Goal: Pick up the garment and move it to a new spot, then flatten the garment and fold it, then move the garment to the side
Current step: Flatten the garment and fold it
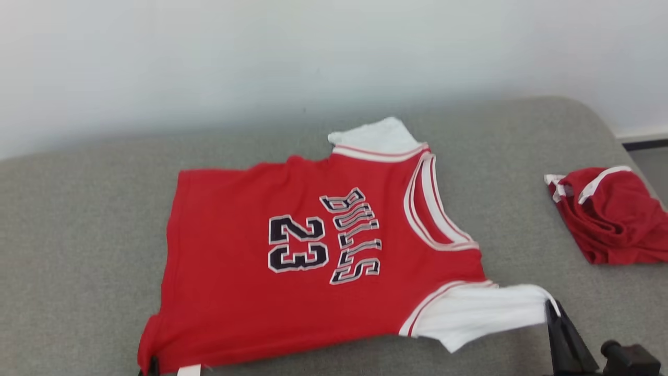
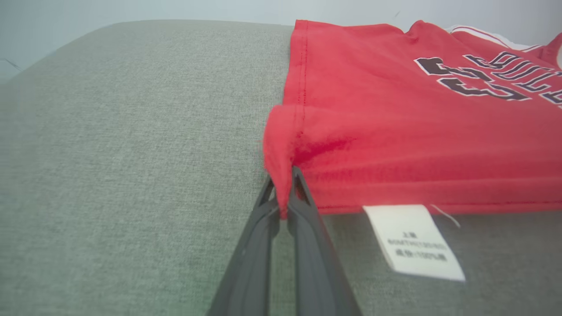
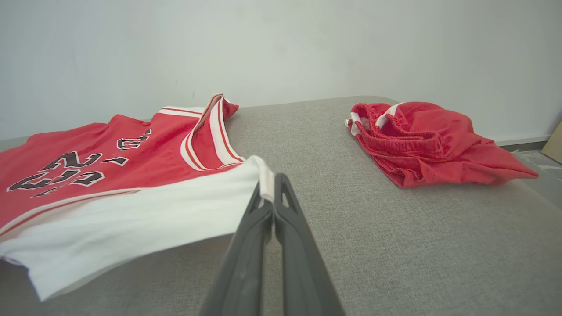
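Folding step, by the look of it, and no longer the flattening. Spreads the red jersey front-up across the grey padded surface, with number and lettering showing, collar toward the robot's right and hem toward its left. Grips it at two points along the near edge:

- **Left gripper:** clenched on a small tuck of red cloth at the near hem corner, just beside the white care label poking out from under the hem.
- **Right gripper:** clenched on the cuff of the near white sleeve, with that sleeve raised a little off the padding.

Leaves the far white sleeve lying out past the collar. Leaves the crumpled red shorts well apart on the right, clear of the work.

Looks mostly flat through the body, though puckered where the left fingers bunch the hem corner.

Next move, as a judgement:

- Carry the two grips gently away from the robot to fold the near edge over the front.
- Lower both corners onto the jersey and let go without dragging the cloth back into wrinkles.
- Regrip for the next fold only once hem and sleeve lie flat.

Calls for even tension on both sides — too much pull on one and the whole jersey likely slides or skews.
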`<state>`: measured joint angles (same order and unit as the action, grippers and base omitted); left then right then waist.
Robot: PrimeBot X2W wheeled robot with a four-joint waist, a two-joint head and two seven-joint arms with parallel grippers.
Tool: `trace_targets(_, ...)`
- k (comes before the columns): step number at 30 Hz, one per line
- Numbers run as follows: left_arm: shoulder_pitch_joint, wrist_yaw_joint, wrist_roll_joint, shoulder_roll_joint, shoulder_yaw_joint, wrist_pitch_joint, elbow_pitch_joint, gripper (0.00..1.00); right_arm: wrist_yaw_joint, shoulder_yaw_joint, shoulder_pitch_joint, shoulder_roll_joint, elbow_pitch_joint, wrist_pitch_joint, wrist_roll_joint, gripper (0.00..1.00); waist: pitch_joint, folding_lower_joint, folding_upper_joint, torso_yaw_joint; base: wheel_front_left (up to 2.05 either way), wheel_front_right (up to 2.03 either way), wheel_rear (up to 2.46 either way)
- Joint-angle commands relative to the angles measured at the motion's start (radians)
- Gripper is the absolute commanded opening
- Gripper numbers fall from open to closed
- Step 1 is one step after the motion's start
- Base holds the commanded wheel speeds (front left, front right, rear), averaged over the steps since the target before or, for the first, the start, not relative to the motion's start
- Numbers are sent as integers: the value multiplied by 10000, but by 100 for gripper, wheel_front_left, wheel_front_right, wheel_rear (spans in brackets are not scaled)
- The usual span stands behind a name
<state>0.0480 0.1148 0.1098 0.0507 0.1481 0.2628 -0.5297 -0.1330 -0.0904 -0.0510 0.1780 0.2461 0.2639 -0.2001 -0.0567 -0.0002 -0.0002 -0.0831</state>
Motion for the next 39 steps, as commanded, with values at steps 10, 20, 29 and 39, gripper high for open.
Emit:
trace_targets(10,-1324,38,248,45,313,27,149,0,44,83,-1238,-107,97,-2,57,0,1145,2,2,21,0,0,0)
trace_targets(20,-1269,-109,750,24,-537,27,919,0,41,67,-1137,-342,217,-2,244,0,764,2,2,237,0,0,0)
trace_targets(29,-172,-121,681,21,-720,27,1217,0,37,167,233,-140,565,-4,173,0,104,2,2,386,0,0,0)
trace_targets(39,1328,-347,422,16,-999,27,684,0,37,443,2259,141,1455,-3,298,0,-1018,2,2,649,0,0,0)
